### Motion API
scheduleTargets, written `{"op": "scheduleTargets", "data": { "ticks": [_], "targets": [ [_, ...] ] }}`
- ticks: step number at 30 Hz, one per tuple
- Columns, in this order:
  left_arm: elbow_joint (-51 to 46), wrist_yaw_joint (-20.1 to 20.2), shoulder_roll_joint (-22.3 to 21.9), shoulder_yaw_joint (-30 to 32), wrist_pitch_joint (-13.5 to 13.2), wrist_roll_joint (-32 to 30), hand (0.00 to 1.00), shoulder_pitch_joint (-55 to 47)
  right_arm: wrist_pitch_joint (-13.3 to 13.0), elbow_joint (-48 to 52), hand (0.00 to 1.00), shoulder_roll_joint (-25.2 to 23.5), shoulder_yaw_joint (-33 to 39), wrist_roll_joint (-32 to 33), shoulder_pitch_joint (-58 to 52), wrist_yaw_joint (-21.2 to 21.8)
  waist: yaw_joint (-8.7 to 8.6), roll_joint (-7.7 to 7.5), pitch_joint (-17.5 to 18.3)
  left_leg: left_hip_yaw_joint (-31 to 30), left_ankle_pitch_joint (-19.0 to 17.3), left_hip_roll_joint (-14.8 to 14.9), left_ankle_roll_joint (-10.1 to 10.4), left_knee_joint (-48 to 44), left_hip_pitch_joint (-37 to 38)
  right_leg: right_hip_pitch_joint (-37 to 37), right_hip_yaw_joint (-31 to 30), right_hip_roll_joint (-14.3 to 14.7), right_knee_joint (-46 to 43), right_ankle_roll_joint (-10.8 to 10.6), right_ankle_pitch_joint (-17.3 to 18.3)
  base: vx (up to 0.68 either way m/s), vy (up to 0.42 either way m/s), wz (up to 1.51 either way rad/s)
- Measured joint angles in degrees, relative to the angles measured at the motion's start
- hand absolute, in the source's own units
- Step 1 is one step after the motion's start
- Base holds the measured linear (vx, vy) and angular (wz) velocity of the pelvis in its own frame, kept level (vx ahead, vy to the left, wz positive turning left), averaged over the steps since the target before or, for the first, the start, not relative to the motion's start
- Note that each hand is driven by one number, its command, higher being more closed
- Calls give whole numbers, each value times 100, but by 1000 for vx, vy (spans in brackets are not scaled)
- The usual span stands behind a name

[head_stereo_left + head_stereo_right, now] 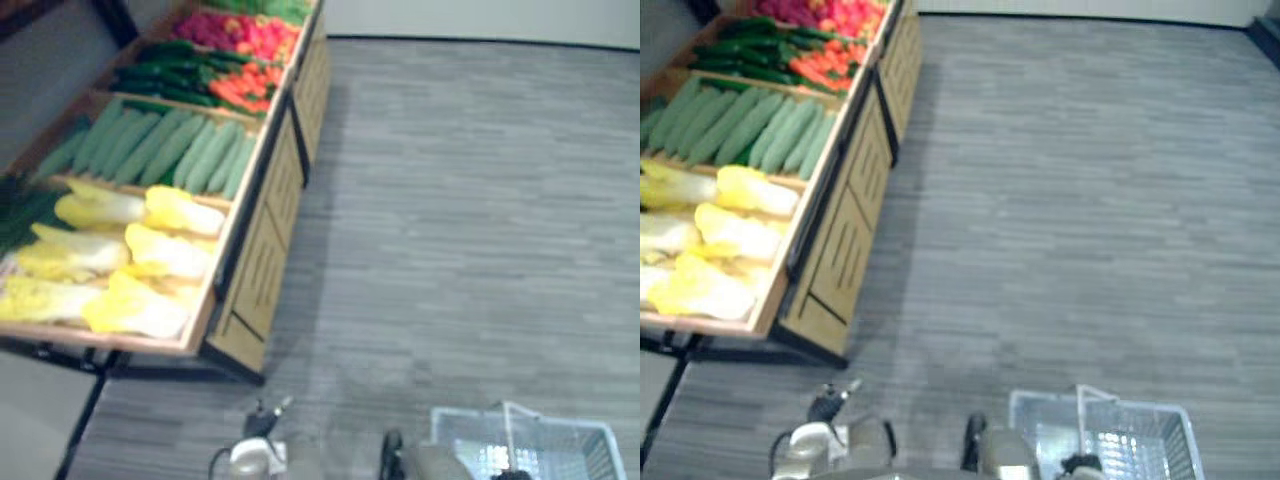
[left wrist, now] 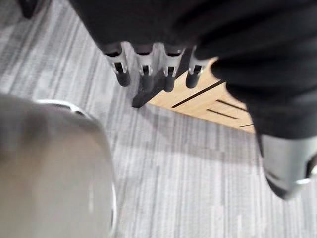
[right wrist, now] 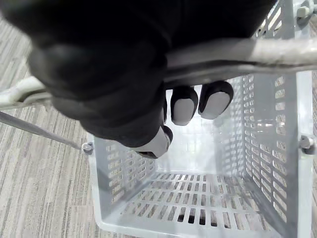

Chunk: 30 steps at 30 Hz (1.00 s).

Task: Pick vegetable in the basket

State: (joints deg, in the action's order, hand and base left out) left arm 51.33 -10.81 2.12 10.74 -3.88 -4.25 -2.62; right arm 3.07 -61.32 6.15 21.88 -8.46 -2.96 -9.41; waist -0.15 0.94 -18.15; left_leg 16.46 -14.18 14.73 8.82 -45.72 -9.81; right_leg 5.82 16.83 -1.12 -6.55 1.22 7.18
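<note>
Altogether: one wooden produce stand [image 1: 265, 250] and one grey plastic basket [image 1: 590, 450].
Napa cabbages [image 1: 165, 250]: at least six, yellow, in the nearest bin, lying at mixed angles.
Pale green gourds [image 1: 160, 145]: roughly ten in the next bin, side by side. Their long axes run from one divider to the next, along the stand's length.
Farther bins: dark green cucumbers [image 1: 170, 70], orange-red vegetables [image 1: 240, 90] and red vegetables [image 1: 235, 30], too blurred to count.
Right hand [image 3: 184, 105]: fingers curled round the basket handle [image 3: 237, 52]. The basket hangs beneath it over the grey floor [image 1: 470, 200], at the robot's right.
Left hand [image 2: 143, 69]: fingers straight in a row, well above the floor, short of the stand.
Vegetables to hands: all lie on the stand at the robot's left, well apart from the basket and the right hand.
</note>
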Motion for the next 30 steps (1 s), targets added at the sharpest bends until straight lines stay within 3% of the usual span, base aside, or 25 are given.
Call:
{"op": "scheduleTargets", "data": {
  "ticks": [2,4,5,6,7,9,10,11,13,15,16,18,19,20,21,22,23,24,25,27,30],
  "targets": [
    [-33,0,-30,-19,-6,90,0,3,8,3,100,24,31,0,39,-7,39,-19,-1,863,335,-448,-400,2178,-76,330,174,-240,247,-280,66,400,145,25],
    [-37,-1,-46,-24,1,91,0,1,17,3,100,47,30,-1,30,-9,39,-6,9,1275,683,-605,-565,2971,-81,473,313,-297,333,-420,129,444,185,47],
    [-42,5,-62,-19,7,95,0,3,49,-6,100,48,7,-17,20,-8,126,-11,50,1605,1184,-683,-1237,3308,-83,682,472,-349,317,-686,329,500,208,52],
    [-48,15,-37,2,7,95,0,12,56,-12,100,13,5,-25,14,-5,162,-89,111,1589,1067,-847,-1451,3249,-98,725,533,-493,238,-804,449,547,208,59],
    [-39,29,-20,39,2,95,0,13,51,-23,100,-7,8,-39,-40,0,210,-252,244,1516,825,-1113,-1470,3258,-75,553,605,-784,-352,-1133,692,567,230,66],
    [67,28,-1,14,15,109,0,16,26,19,100,9,33,-48,-38,-16,187,-324,275,1192,640,-1451,-1567,3341,227,20,603,-1369,-2339,-1284,631,571,237,92],
    [117,34,62,-90,48,100,0,16,25,22,100,-7,32,-42,-49,-3,142,-420,275,855,522,-1654,-1598,3422,574,-379,393,-1689,-3819,-1321,219,596,165,141],
    [144,48,135,-153,89,91,0,-4,33,14,100,-45,28,-24,-65,-2,79,-439,267,457,473,-1733,-1631,3564,948,-678,212,-1726,-4889,-1298,227,604,119,158],
    [233,171,139,-246,256,124,0,4,28,46,100,-80,-22,-23,-47,2,-21,-420,258,-31,474,-1699,-1631,3749,1429,-1026,205,-1658,-5522,-1085,349,566,-7,167],
    [286,214,141,-233,420,194,0,23,-11,190,100,-136,-59,-28,-50,2,-50,-407,245,-535,474,-1634,-1631,3864,1677,-1478,199,-1571,-5380,-881,474,554,-135,167],
    [283,165,129,-235,415,198,0,14,-67,248,100,-129,-71,-29,-29,0,-77,-387,232,-871,475,-1554,-1626,3889,1767,-1732,105,-1484,-4843,-768,544,509,-272,173],
    [272,43,83,-243,387,199,0,-2,-82,236,100,-44,-192,-29,-5,-1,-82,-309,197,-1405,468,-1401,-1580,3862,1885,-1821,-344,-1224,-3368,-777,535,385,-286,183],
    [269,-25,78,-256,310,185,0,-39,-82,240,100,-11,-206,-39,2,-7,-87,-256,223,-1746,401,-1287,-1321,3818,1898,-1820,-989,-1022,-2194,-838,457,258,-321,153],
    [271,-25,85,-258,254,177,0,-55,-83,237,100,-2,-207,-55,-7,-21,-88,-262,247,-1927,330,-1269,-1206,3778,1860,-1789,-1361,-951,-1653,-889,399,303,-450,203],
    [273,-30,92,-254,166,171,0,-58,-92,227,100,47,-207,-59,-52,-19,-76,-316,278,-2433,89,-1236,-908,3684,1767,-1746,-2234,-929,-836,-975,326,366,-601,219],
    [274,-30,128,-236,106,189,0,-73,-89,174,100,65,-196,-59,-74,-12,-34,-399,299,-2942,-260,-1214,-593,3541,1646,-1708,-2830,-959,-489,-1282,144,305,-559,229],
    [295,-25,154,-187,105,173,0,-24,-65,115,100,53,-165,-60,-59,-5,-29,-392,257,-3207,-330,-1209,-541,3389,1549,-1601,-2830,-909,-616,-1476,-213,265,-599,212],
    [341,-14,62,-185,119,175,0,-13,-59,88,100,101,-106,-60,-110,2,-36,-243,281,-3478,-361,-1079,-500,3259,1434,-1561,-2627,-742,-902,-1328,-90,214,-557,206],
    [260,-13,-119,13,78,177,0,-60,-42,93,100,146,5,-58,-209,2,122,-96,349,-3561,-242,-894,-488,3139,1363,-1568,-2139,-677,-1531,-1109,381,202,-620,189],
    [154,-6,-208,250,57,171,0,-143,-1,122,100,156,-2,-77,-247,13,211,-28,392,-3717,-46,-668,-180,3155,1332,-1421,-1473,-706,-1981,-883,656,144,-487,163],
    [108,5,-205,376,65,188,0,-168,-27,291,100,103,10,-235,-242,27,192,-5,447,-3159,422,-344,-233,3145,869,-1128,-467,-777,-1809,-711,748,99,-299,176]
  ]
}}
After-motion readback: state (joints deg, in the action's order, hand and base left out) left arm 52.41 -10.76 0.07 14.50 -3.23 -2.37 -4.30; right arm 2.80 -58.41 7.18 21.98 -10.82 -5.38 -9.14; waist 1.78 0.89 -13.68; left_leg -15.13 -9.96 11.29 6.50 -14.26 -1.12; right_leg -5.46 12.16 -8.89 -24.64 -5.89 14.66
